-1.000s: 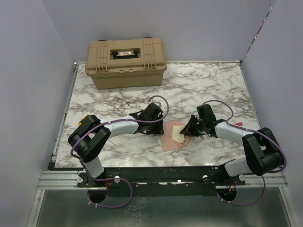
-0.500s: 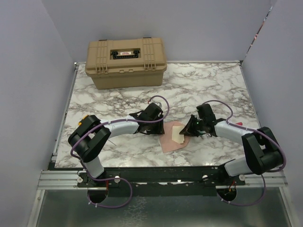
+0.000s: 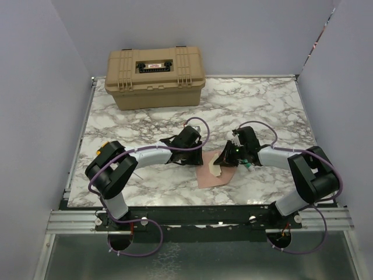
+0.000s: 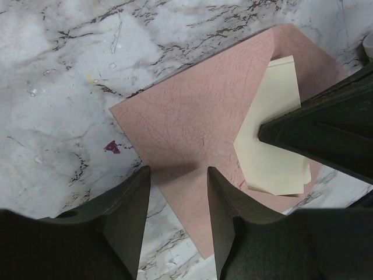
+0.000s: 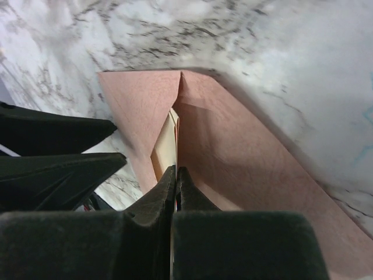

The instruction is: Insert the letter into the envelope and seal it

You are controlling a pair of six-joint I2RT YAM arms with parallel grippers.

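The pinkish-brown envelope [image 3: 211, 177] lies flat on the marble table between the arms, its flap open; it also shows in the left wrist view [image 4: 192, 128] and the right wrist view [image 5: 245, 157]. The pale tan letter [image 3: 216, 168] stands tilted on edge, partly inside the envelope's pocket [image 4: 271, 151]. My right gripper [image 3: 224, 161] is shut on the letter's near edge [image 5: 165, 146], fingertips [image 5: 176, 172] over the envelope. My left gripper [image 4: 178, 175] is open at the envelope's left corner, one finger over the paper, one over the marble [image 3: 194, 160].
A tan hard case [image 3: 155, 77] stands at the back left of the table. Grey walls close in the left, back and right sides. The two grippers are close together above the envelope.
My right gripper has moved left with the letter. The letter has tipped up on edge and looks narrower from above, deeper over the envelope. The left arm has not moved.
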